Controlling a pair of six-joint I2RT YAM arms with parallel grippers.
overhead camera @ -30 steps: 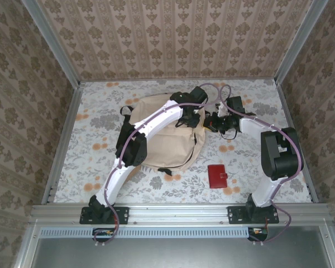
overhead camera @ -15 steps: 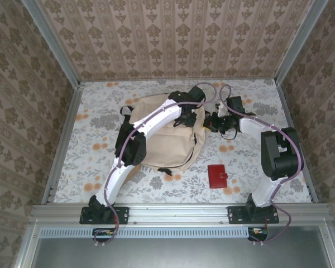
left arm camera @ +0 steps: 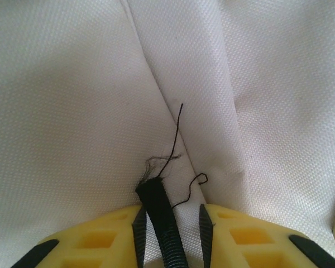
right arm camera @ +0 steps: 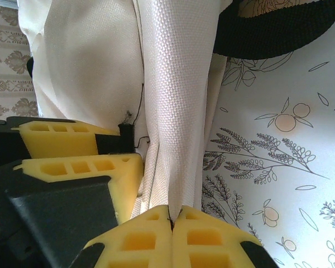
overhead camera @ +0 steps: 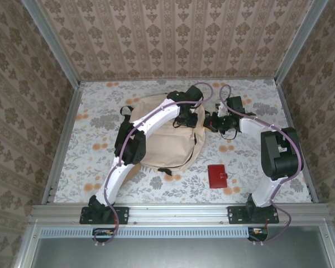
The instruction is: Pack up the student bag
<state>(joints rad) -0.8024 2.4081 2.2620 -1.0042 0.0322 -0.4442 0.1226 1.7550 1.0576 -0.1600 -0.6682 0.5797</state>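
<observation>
Flat on the flowered tabletop (overhead camera: 95,145), toward its far middle: the student bag (overhead camera: 167,146), beige, with black straps poking out at its edges.

Over it from the near left base, the left arm (overhead camera: 123,162): bent at an elbow above the bag's left side, forearm slanting far and right to the bag's upper right corner. Tipped down at that corner, the left claw (overhead camera: 183,119), closing around a short black ribbed pull tab (left arm camera: 161,209) with frayed threads at its tip. To either side of the tab, yellow fingers (left arm camera: 95,243) pressed against the pale cloth.

Up from the near right base, the right arm (overhead camera: 279,153): folded back at a high elbow, forearm running left and far to the same corner. Pinched together on a standing fold of the bag's cloth, the right claw (right arm camera: 172,215), just beside the left one.

Beyond that fold, a black strap (right arm camera: 268,33) curving over the printed tabletop.

Near the right arm's base and apart from the bag: a small red wallet (overhead camera: 216,176).
</observation>
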